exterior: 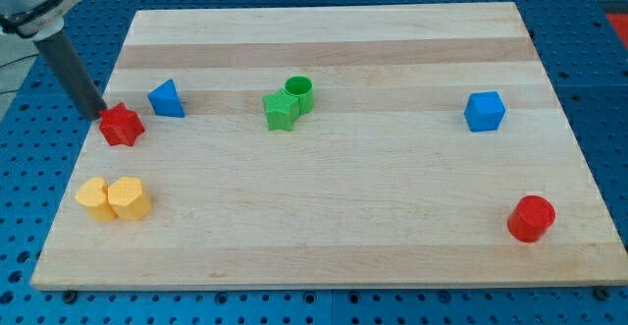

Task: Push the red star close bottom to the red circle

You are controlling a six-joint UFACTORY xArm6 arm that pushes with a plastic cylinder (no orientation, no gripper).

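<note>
The red star (122, 125), touching my tip (102, 115) on its right, looks light, rigid and prone to spin, so I'd press its upper-left flank toward the far red circle (531, 217); my bare rod grasps nothing.

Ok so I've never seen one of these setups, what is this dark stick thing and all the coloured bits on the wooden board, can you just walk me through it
There is one picture, from a single camera looking down at a slant on a wooden board. The dark stick at the view's upper left is a robot arm's rod. It has no fingers and holds nothing; it only pushes things by sliding. My tip sits right against the red star, on its upper-left side. Beside that star is a blue triangle. Below them are two yellow blocks side by side. Near the top middle, a green star touches a green cylinder. On the view's right are a blue cube and, lower down, the red circle, far from the red star.
</note>
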